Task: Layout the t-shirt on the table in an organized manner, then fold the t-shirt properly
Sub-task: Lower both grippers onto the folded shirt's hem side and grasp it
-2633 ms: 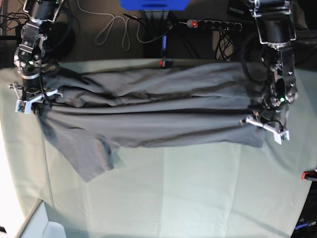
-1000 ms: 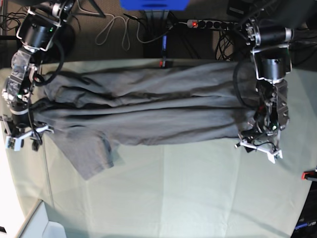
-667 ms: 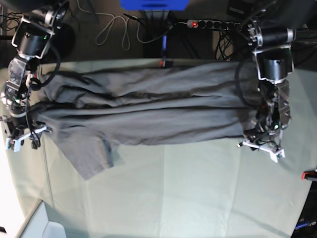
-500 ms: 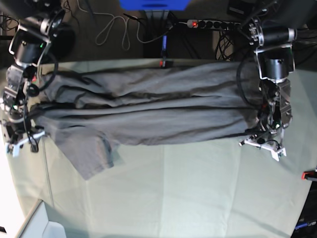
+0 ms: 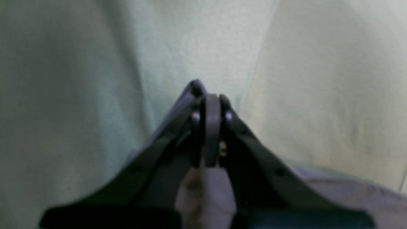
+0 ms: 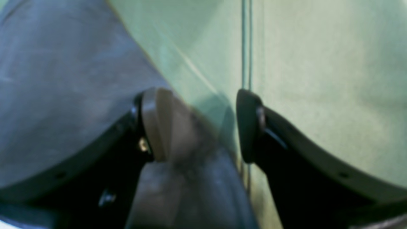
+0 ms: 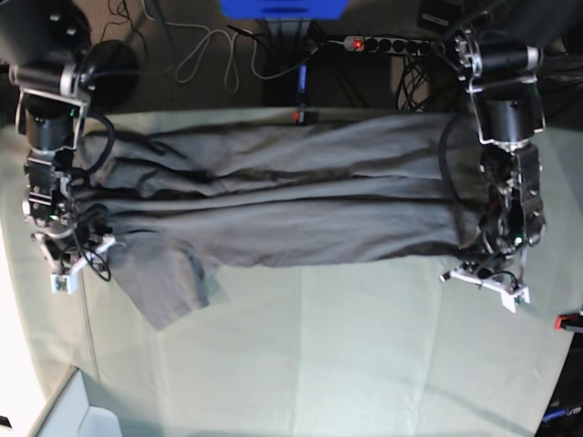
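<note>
Pale mint-green cloth covers the bench (image 7: 364,355), and in the base view the grey t-shirt (image 7: 273,205) lies stretched across its far half in long lengthwise folds, one sleeve (image 7: 168,287) splaying toward the near left. Behind the bench, cables and a power strip (image 7: 392,44) lie on the dark floor, and a red clamp (image 7: 569,320) shows at the right edge. The left gripper (image 7: 485,280) sits at the shirt's right end, at the near corner of the fabric. The right gripper (image 7: 75,266) sits at the shirt's left end, just beside the sleeve.

From the left wrist camera, the left gripper (image 5: 210,98) has its jaws pressed together, with a thin strip of grey t-shirt (image 5: 206,190) pinched between them. More of the shirt runs along the lower right, and the green bench (image 5: 318,79) fills the rest of the view.

From the right wrist camera, the right gripper (image 6: 200,127) stands with its jaws apart. A bunched fold of the t-shirt (image 6: 63,79) rises between them, against the left finger (image 6: 152,127) and apart from the other. The shirt fills the left side, and the bench (image 6: 318,79) cloth fills the right.
</note>
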`<state>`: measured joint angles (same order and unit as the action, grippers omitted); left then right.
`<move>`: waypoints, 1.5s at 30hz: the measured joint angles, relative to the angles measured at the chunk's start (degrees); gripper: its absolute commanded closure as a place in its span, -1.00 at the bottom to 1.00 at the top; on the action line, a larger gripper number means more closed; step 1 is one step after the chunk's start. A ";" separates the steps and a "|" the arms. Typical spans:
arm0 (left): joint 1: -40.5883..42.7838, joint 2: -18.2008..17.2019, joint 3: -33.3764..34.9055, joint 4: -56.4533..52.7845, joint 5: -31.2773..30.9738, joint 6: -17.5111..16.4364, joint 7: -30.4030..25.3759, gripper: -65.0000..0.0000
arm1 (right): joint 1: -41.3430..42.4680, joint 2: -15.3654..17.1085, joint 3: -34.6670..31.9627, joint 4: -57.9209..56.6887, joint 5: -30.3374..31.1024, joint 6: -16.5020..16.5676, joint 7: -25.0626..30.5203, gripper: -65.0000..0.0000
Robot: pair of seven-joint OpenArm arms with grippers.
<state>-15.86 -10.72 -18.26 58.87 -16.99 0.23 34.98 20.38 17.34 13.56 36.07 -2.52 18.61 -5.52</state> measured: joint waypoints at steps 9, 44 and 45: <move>0.61 0.09 0.00 -0.11 0.04 0.02 0.15 1.00 | 0.44 0.74 -10.80 -0.11 0.04 -0.63 1.95 0.01; 0.09 0.13 0.04 0.04 0.04 0.20 0.39 1.00 | -6.05 -1.77 -2.67 21.49 -0.20 -0.37 -1.57 1.00; 0.09 0.11 0.04 0.04 0.04 0.22 0.39 1.00 | -6.01 -1.84 -2.14 21.51 -0.17 -0.39 -1.51 1.00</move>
<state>-15.77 -10.61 -18.22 58.92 -16.95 0.45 35.38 14.37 15.51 11.42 57.58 -2.70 18.22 -7.03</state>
